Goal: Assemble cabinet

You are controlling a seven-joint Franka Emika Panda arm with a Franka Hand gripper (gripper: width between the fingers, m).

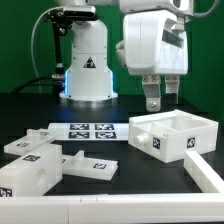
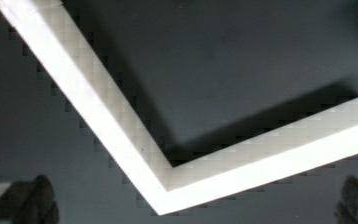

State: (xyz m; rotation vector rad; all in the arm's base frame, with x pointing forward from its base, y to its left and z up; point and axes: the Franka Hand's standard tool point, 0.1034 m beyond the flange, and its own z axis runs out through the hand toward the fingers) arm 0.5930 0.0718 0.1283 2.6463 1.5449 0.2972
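Hovering jaws spread above the white frame.

A corner (image 2: 153, 165) of the white frame lies under the jaws; the cabinet box's hollow is open. Bare bench (image 1: 128, 180) runs between box and loose panels (image 1: 35, 172).

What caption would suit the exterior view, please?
Open hand hovering over a white frame, loose parts beside the marker board.

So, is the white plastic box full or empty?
Empty: the white plastic box shows bare inner walls from outside.
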